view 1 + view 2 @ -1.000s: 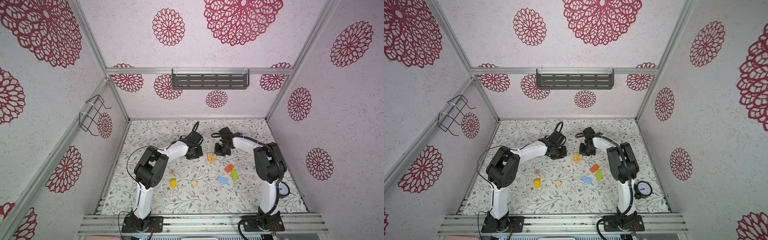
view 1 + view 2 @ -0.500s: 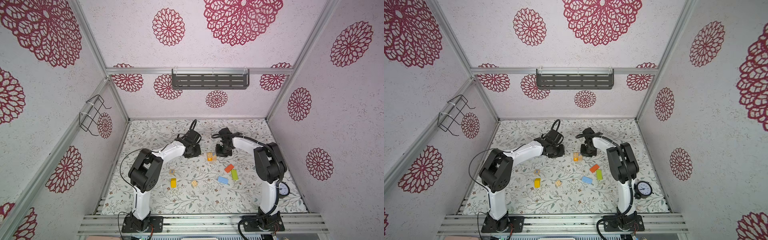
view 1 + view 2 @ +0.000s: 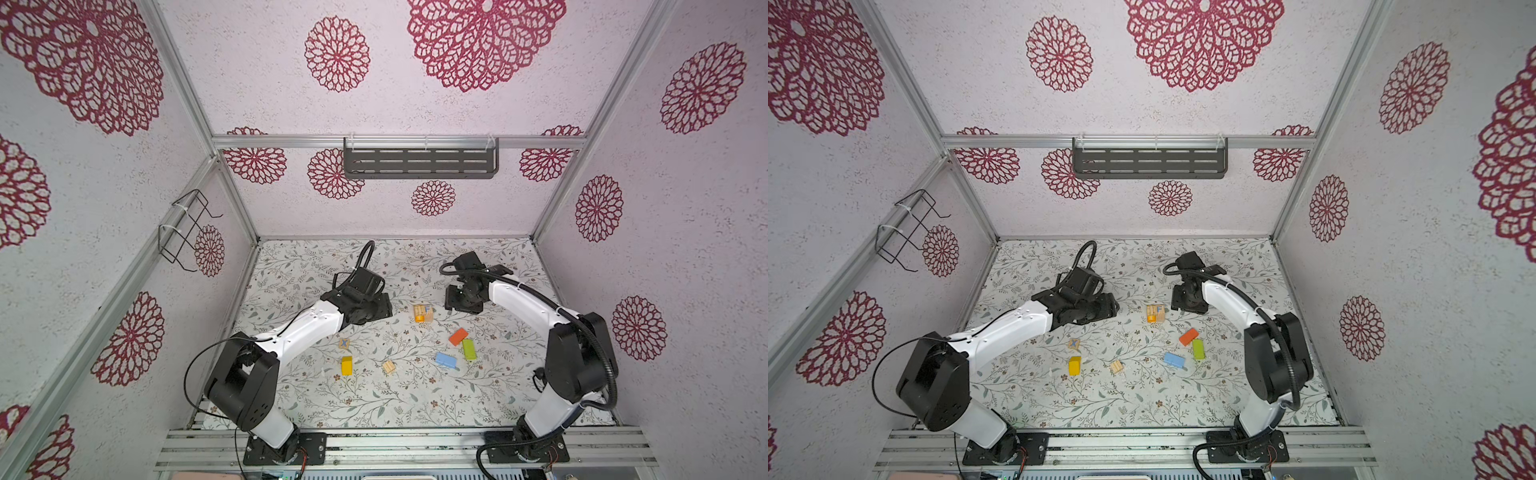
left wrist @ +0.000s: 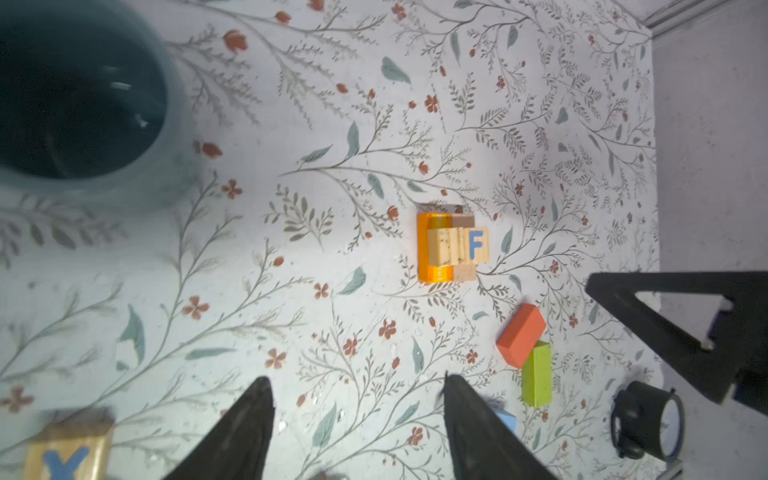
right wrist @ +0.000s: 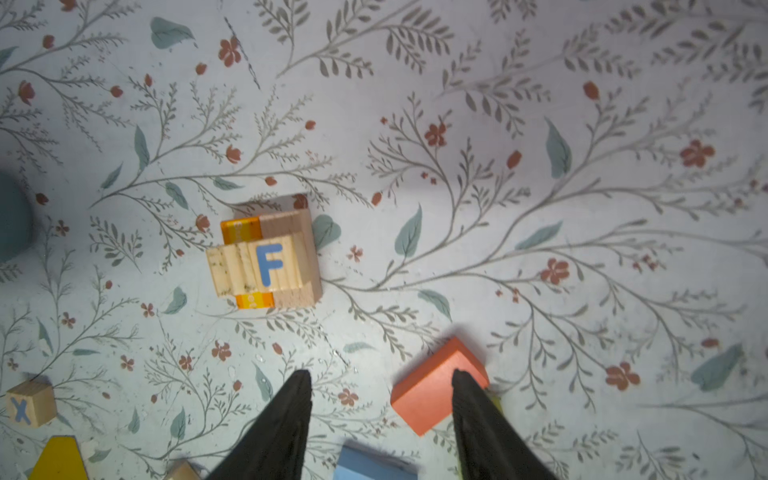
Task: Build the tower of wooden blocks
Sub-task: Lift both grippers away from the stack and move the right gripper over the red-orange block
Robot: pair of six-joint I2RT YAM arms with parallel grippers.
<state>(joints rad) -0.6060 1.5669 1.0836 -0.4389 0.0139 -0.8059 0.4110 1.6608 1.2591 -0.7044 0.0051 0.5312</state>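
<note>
In a top view the tower (image 3: pixel 423 313) stands about midway between the side edges of the surface (image 3: pixel 374 407), somewhat nearer its far edge. The left gripper (image 3: pixel 385 308) and the right gripper (image 3: pixel 459 305) flank it, each apart from it. Six wood blocks lie loose toward the near edge: a lettered cube (image 3: pixel 344 343), a yellow block (image 3: pixel 346 365), a grooved cube (image 3: pixel 389 366), a blue block (image 3: pixel 446 360), and an orange-red block (image 3: pixel 458 336) touching a green block (image 3: pixel 470 349). I judge the build barely begun, with two layers up and those six yet to be placed.

In the left wrist view that gripper's jaws stand spread with nothing between them. The tower shows an orange block and a plain wooden one side by side below. Across them lies a pale grooved piece bearing a blue "F"; whether it is one piece or two cubes I cannot tell. A teal cup (image 4: pixel 83 104) stands apart from the tower. The dial of the black clock (image 4: pixel 648 419) is too small to read.

In the right wrist view the right gripper's jaws are likewise parted and grip nothing. The orange-red block shows behind one finger (image 5: pixel 473 415), though the top view puts it clear of the gripper. The "F" reads again, and the lettered cube carries a blue "X". No brand shows.
</note>
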